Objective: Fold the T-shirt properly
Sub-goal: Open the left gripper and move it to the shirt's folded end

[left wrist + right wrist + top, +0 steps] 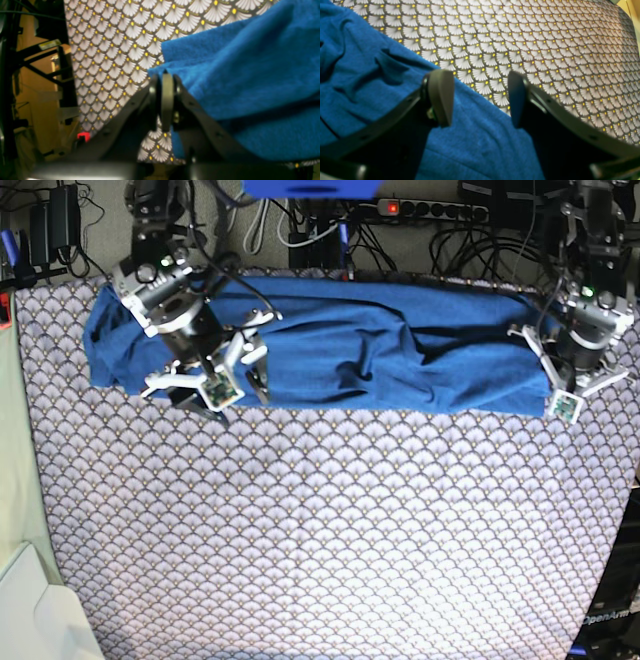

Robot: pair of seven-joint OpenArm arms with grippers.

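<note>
The T-shirt is a plain blue knit, lying bunched in a long band along the far edge of the table. In the left wrist view my left gripper is shut, pinching a folded edge of the T-shirt, which drapes to its right. In the base view the left gripper sits at the band's right end. My right gripper is open well above the near edge of the T-shirt, one finger over cloth and one over the tablecloth. In the base view the right gripper is near the band's left part.
A scallop-patterned grey-white tablecloth covers the table. Cables and a power strip lie behind the far edge. A white object sits at the front left corner. A dark frame stands beyond the table's edge.
</note>
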